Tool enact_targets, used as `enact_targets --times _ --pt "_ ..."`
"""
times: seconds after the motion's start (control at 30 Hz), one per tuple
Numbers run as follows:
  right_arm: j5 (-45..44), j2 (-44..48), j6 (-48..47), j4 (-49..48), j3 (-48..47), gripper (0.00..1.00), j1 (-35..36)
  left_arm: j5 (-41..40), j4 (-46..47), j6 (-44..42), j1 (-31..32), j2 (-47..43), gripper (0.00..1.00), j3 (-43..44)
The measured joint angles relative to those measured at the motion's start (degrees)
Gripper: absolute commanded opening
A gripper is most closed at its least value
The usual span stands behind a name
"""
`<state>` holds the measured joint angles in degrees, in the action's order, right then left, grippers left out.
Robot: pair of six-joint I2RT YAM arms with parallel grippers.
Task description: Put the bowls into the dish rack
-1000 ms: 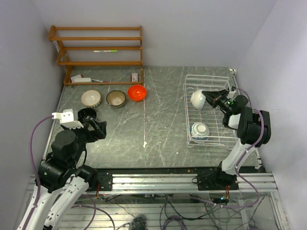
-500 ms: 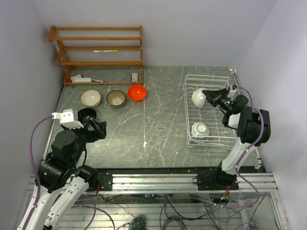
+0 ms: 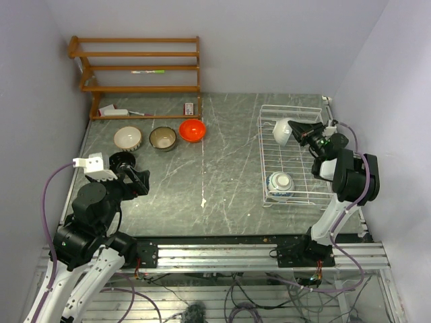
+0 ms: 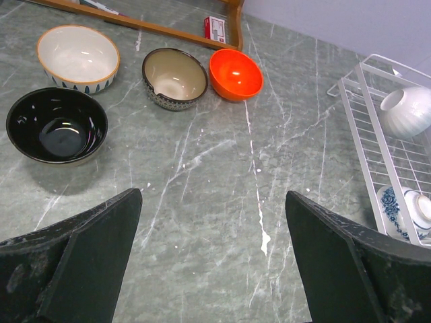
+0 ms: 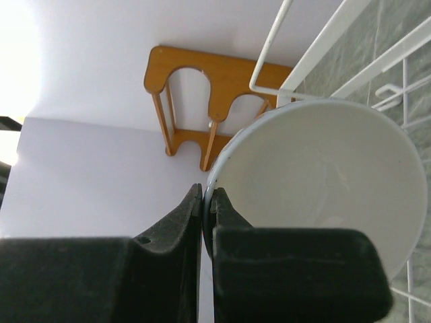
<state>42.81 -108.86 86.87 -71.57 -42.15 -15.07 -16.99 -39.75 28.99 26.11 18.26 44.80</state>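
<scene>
**Item held.** The right hand (image 5: pixel 205 196) is clamped on the rim of the white bowl (image 5: pixel 323 182), with one finger on the outer wall and one against the inner face. The bowl is tipped on its side, mouth towards the hand, at the far end of the rack (image 3: pixel 291 108). Whether it already rests on the wires cannot be told.

**Handling, as judged.**
- The bowl looks like glazed ceramic: rigid, smooth and liable to chip against the wire.
- It appears light enough for a one-sided rim pinch, but the gloss makes it slippery, so a tilted bowl may pivot about the finger pads.
- The rim is the only sound place to take hold, since the rounded body offers no purchase to a narrow hand.
- It should be released only once the wires carry it.

**Rack contents.** The blue bowl (image 3: pixel 279 182) sits at the near end of the rack, apart from the white one.

**Outstanding.** To the left of the rack and well apart from it stand four bowls on the desk (image 3: pixel 229 168):
- The orange bowl (image 4: pixel 236 73).
- The tan bowl (image 4: pixel 174 77).
- The cream bowl (image 4: pixel 77 55).
- The black bowl (image 4: pixel 56 125).

All four are upright with their rims exposed, so the same rim grip should serve.

**Left hand.** The left hand (image 4: pixel 212 202) hangs with fingers spread wide and holds nothing. It is over the desk far left of the rack.
</scene>
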Motion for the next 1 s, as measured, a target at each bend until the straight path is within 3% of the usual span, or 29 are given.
enact_targets --times 0.43,0.77,1.0 --pt "-5.38 -2.62 -3.04 -1.55 -0.63 0.00 0.57 0.00 0.00 -0.02 0.00 -0.02 0.99 0.00" --pt "-10.56 3.39 -7.15 -4.13 9.01 0.00 0.57 0.00 0.00 0.00 0.00 -0.11 0.99 0.00" --pt "-12.24 5.38 -8.09 -6.27 13.05 0.07 0.66 0.00 0.00 0.00 0.00 -0.46 0.99 0.02"
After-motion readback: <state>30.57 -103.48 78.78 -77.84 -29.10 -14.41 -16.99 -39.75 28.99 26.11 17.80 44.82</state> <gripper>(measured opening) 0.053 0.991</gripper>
